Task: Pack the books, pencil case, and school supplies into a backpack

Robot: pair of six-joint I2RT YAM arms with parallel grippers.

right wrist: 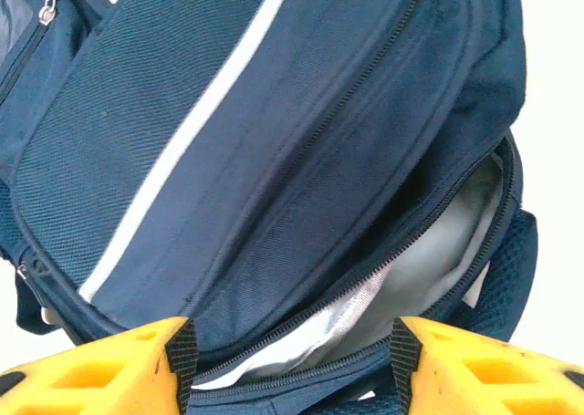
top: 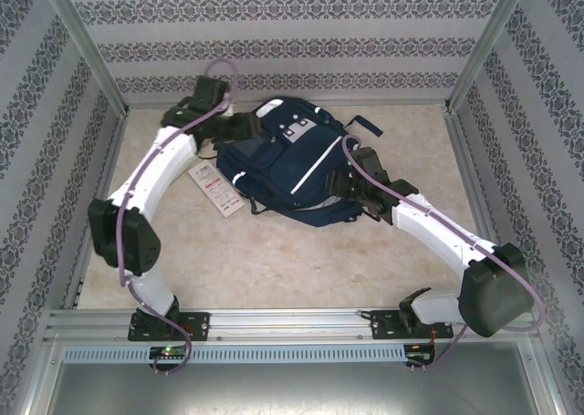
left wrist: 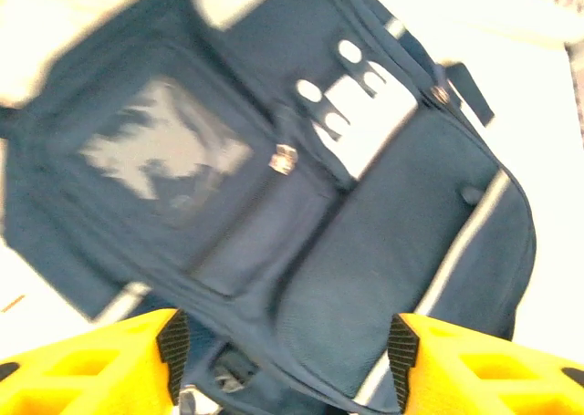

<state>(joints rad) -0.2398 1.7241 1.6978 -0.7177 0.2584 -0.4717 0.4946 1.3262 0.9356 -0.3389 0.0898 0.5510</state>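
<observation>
fingers (left wrist: 91,369) of the left gripper (left wrist: 287,342) stand apart, yellow, with nothing between them, hanging released above the backpack (left wrist: 365,251); below it lie a small metal zip pull (left wrist: 283,160) and a clear window pocket (left wrist: 169,150), though this wrist view is blurred. from above, the left gripper (top: 228,114) sits at the far left corner of the backpack (top: 283,164). right gripper (right wrist: 290,347) is spread too, gripping nothing, its fingers either side of the gaping main zip (right wrist: 365,278), where pale grey lining (right wrist: 429,260) shows inside. white stripe (right wrist: 173,160) runs slantwise across the front panel. backpack lies flat mid-table (top: 274,260), and a white packet (top: 216,189) with red print lies just beside its left edge
</observation>
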